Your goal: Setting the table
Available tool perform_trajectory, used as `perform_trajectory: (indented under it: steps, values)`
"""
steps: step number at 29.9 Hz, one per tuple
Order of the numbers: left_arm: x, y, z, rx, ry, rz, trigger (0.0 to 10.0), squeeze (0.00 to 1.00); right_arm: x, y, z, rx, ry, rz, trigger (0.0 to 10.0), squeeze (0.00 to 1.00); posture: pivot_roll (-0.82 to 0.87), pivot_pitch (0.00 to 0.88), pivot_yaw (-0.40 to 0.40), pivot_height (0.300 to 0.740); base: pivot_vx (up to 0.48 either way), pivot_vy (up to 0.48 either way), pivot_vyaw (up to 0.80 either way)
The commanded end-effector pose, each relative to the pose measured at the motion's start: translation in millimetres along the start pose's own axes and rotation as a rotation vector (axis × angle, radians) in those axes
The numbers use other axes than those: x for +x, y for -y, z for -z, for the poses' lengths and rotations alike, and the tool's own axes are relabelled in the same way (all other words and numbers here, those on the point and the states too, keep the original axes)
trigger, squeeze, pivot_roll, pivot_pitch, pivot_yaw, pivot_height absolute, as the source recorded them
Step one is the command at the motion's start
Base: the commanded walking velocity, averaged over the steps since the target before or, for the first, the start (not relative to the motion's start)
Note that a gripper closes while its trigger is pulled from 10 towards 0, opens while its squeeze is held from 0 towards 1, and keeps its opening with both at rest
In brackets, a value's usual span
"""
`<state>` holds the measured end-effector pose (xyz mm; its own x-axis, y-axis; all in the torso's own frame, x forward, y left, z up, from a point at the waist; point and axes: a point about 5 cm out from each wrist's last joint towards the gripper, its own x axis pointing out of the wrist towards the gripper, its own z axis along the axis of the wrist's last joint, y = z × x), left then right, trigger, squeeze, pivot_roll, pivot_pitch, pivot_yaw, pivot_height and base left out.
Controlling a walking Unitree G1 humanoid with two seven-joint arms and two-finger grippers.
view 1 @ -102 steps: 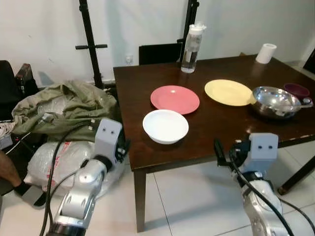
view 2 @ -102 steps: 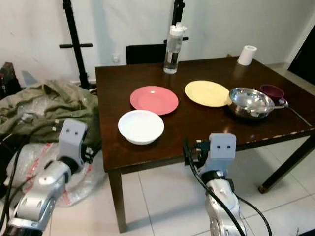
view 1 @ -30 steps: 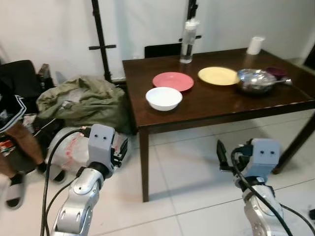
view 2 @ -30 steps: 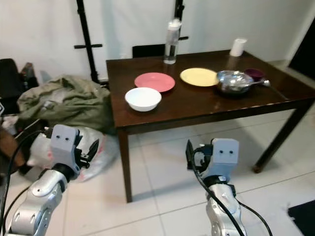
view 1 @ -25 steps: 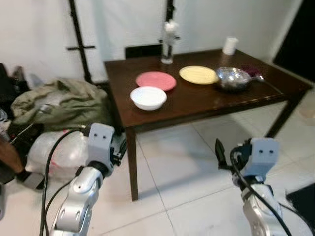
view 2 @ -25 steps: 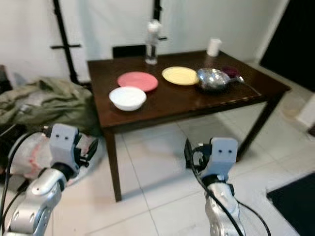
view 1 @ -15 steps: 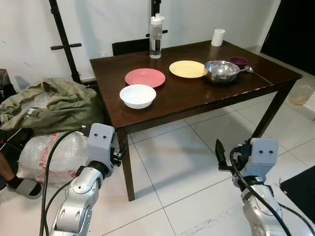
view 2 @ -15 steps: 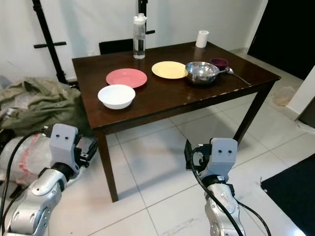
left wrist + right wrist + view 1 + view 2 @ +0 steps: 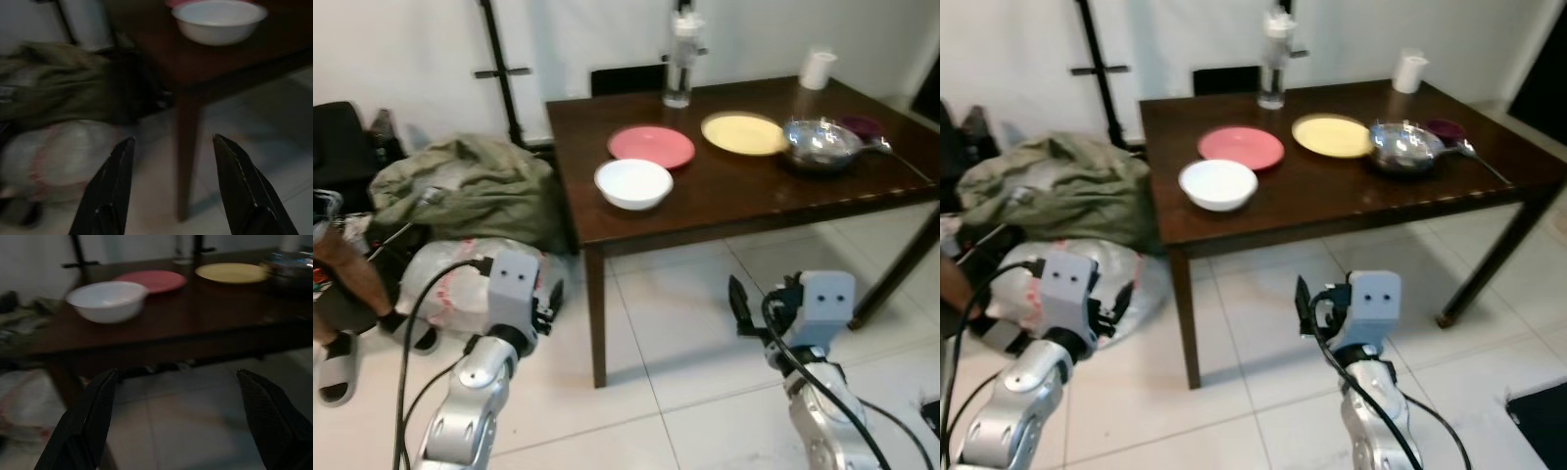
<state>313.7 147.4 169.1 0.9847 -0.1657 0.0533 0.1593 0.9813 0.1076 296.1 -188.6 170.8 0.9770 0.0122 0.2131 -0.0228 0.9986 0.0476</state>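
Left eye view showed a dark wooden table (image 9: pixel 724 211) standing on a tiled floor, with the robot short of its near edge. A white bowl (image 9: pixel 632 183) sat on the table near its front left corner, a pink plate (image 9: pixel 651 146) just behind it and a yellow plate (image 9: pixel 742 134) further right. A steel bowl (image 9: pixel 820 143) stood right of the yellow plate, and a water bottle (image 9: pixel 681 61) stood at the table's far edge. The left gripper (image 9: pixel 171 183) hung above table height with jaws spread and empty. The right gripper (image 9: pixel 178 423) was likewise above the tabletop's height, its fingers wide apart, holding nothing.
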Motion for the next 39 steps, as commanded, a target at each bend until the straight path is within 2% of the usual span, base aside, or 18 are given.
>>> perform_trajectory:
  steps: [1, 21, 25, 39]
  values:
    - [-4.4, -1.7, 7.6, 0.001, -0.029, -0.017, 10.0, 0.00, -3.9, -3.2, 6.9, 0.017, -0.030, -0.017, 10.0, 0.00, 0.02, 0.092, 0.078, 0.740, 0.000, 0.000, 0.78]
    - [-1.1, -2.5, 8.4, -0.004, -0.041, -0.034, 10.0, 0.00, -1.5, -3.3, 4.8, 0.049, -0.013, -0.044, 10.0, 0.00, 0.03, 0.105, 0.078, 0.740, 0.000, 0.000, 0.77]
    - [-0.3, -3.9, 8.6, -0.002, -0.044, -0.048, 10.0, 0.00, -0.7, -4.7, 4.7, 0.053, -0.013, -0.053, 10.0, 0.08, 0.03, 0.108, 0.074, 0.740, 0.000, 0.000, 0.77]
    - [1.7, -11.3, 8.3, -0.009, -0.054, -0.111, 10.0, 0.00, 0.9, -5.9, 6.7, 0.071, -0.023, -0.058, 10.0, 0.15, 0.04, 0.124, 0.069, 0.740, 0.000, 0.000, 0.77]
